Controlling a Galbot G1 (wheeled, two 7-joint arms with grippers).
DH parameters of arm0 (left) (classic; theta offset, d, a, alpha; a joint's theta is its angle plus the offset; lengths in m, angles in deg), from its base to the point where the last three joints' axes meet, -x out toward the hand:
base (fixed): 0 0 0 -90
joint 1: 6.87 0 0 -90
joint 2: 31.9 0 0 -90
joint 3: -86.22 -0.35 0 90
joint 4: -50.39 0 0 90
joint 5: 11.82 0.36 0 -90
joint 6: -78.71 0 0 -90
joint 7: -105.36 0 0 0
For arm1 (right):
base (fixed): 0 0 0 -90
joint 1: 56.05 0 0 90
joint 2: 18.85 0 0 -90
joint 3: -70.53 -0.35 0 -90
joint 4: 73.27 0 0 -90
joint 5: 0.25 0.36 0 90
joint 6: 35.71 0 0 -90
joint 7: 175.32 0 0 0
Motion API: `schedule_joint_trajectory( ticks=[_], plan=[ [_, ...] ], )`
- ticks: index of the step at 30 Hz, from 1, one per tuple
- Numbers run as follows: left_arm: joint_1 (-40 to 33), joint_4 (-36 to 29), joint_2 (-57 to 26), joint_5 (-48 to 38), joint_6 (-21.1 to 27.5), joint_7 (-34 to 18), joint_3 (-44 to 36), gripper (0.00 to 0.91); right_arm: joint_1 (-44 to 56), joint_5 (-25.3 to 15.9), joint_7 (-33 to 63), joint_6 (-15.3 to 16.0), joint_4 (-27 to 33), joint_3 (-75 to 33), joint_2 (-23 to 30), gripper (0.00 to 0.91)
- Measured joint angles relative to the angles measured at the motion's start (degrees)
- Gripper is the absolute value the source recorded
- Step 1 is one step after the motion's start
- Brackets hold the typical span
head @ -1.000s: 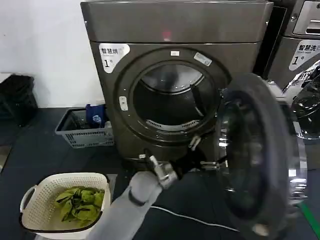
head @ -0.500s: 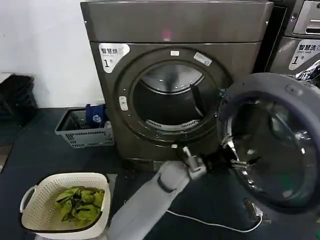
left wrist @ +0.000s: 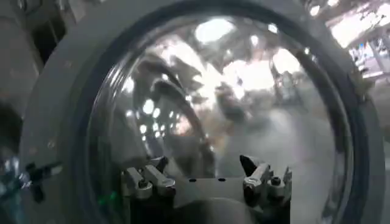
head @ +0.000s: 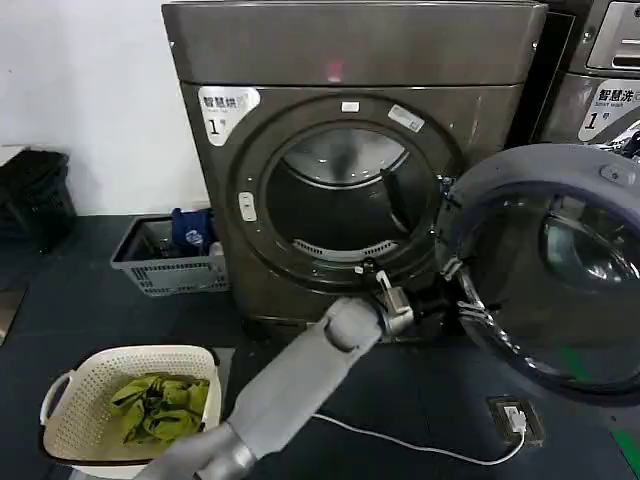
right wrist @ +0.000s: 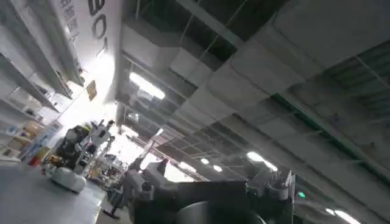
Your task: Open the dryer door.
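Swinging wide at 3 o'clock of the dryer, the door hung open. Left hand sat at its inner rim, fingers spread, holding nothing. Door judged heavy, rigid, glass slick; grip the grey rim. Counted: one door, one drum opening, two baskets.

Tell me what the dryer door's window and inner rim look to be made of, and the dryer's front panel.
The dryer door has a domed clear window, glass by its look, with sharp bright reflections. The rim around it looks like matte grey plastic, with no shine. The dryer front looks like grey-bronze painted or coated metal, with a soft satin sheen. The left claw is at the door's inner face.
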Motion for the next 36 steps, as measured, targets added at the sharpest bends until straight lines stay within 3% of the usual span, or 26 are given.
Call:
schedule_joint_trajectory(
  ticks=[13, 21, 25, 36],
  plan=[
    [-3.47, 6.02, -0.02, 0.09, 0.32, -0.53, 0.14, 0.907, 0.34, 0.04, 0.54, -1.67, 0.76, -0.73, 0.09, 0.907],
    [-3.04, 5.73, -0.01, 0.34, 0.91, 0.45, 0.19, 0.907, 0.10, 0.04, 0.24, -2.00, 1.14, -0.52, -0.03, 0.907],
    [-1.82, 3.54, -0.01, 0.38, 2.40, 1.15, -0.56, 0.907, 0.10, 0.02, -0.15, -2.12, 1.70, -0.44, -0.55, 0.907],
    [5.59, -10.71, 0.00, 0.24, 4.72, 1.82, -2.04, 0.907, 0.03, 0.45, 0.07, -1.44, 2.58, 1.16, -2.45, 0.907]
  ],
)
